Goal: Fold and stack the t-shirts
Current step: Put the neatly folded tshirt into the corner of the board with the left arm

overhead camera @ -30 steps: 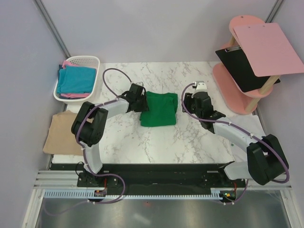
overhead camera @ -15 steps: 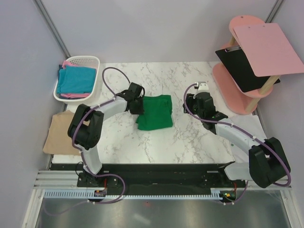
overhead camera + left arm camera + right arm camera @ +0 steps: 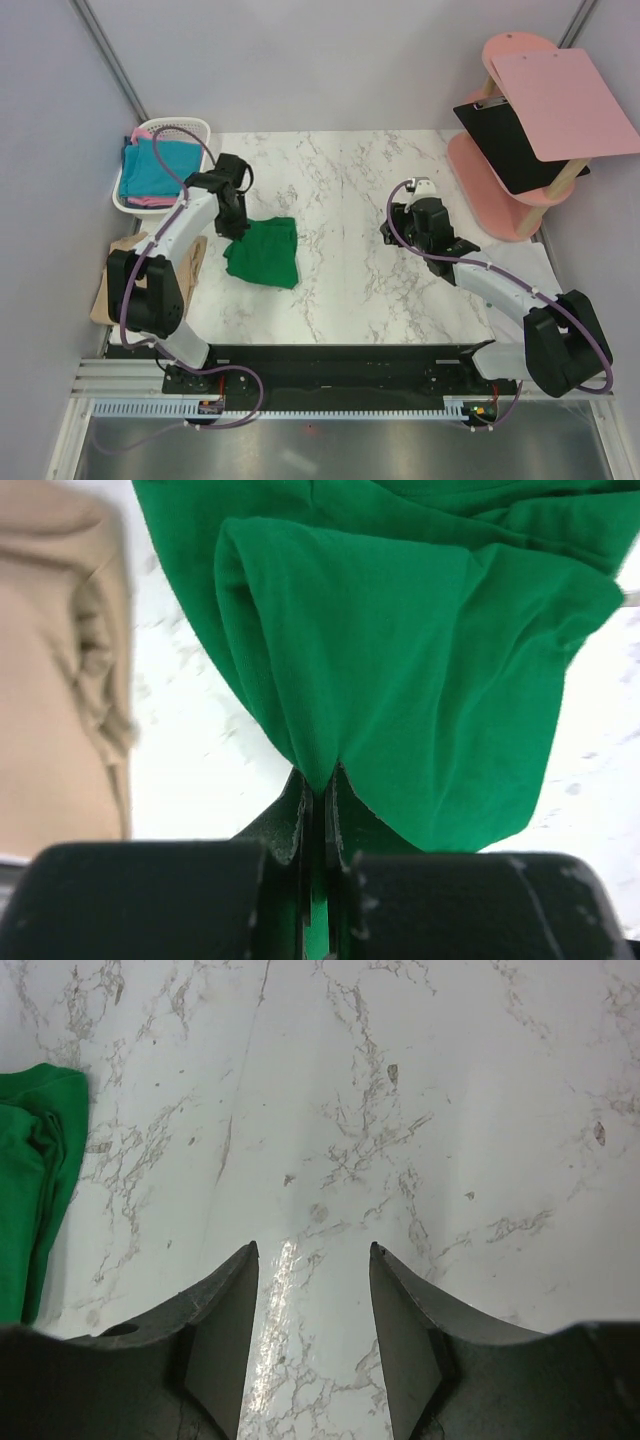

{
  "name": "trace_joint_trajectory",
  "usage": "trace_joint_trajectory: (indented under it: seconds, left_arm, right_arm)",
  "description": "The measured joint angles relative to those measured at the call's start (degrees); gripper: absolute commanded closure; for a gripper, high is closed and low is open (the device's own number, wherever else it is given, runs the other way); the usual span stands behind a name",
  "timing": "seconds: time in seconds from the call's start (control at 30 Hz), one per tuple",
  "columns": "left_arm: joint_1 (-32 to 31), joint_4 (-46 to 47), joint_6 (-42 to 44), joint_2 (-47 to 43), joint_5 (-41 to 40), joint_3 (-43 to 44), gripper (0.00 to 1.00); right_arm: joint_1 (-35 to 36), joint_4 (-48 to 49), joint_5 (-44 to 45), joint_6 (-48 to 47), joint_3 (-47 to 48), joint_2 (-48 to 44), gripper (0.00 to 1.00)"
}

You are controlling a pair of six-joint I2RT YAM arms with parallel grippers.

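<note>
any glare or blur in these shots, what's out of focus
Left wrist: the green t-shirt is sharp, the tan t-shirt is soft, and the marble table is washed out to white. Right wrist: a pale glare streak lies on the table between the right gripper fingers. Top external: even light, nothing blurred.

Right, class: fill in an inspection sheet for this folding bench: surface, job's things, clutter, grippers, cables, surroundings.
Surface: white marble table.
Job's things: green t-shirt bunched at table's left; tan t-shirt at the left edge; teal-blue and pink t-shirts in white basket.
Clutter: white paper sheet at right edge.
Grippers: left gripper shut on green t-shirt; right gripper open over bare marble.
Cables: purple cables along both arms.
Surroundings: grey walls; pink stand holding clipboards.
</note>
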Motion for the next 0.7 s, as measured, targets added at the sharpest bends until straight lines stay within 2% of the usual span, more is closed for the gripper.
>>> trace_joint_trajectory:
  seconds: [0.2,0.37,0.7]
  left_arm:
    - [7.72,-3.56,1.62,-3.21,-2.45,-6.64,0.98]
    - [12.94,-4.55,2.69,-4.85,-4.04,-8.07,0.98]
    - [20.22,-5.42,2.89,-5.86,-16.09,-8.02,0.98]
  right_arm:
    - [0.0,0.33,-3.78,0.74,0.0,2.32,0.44]
    - [0.0,0.44,-7.21,1.73,0.0,4.9,0.44]
    - [0.0,2.73,-11.93,3.21,0.0,7.43,0.44]
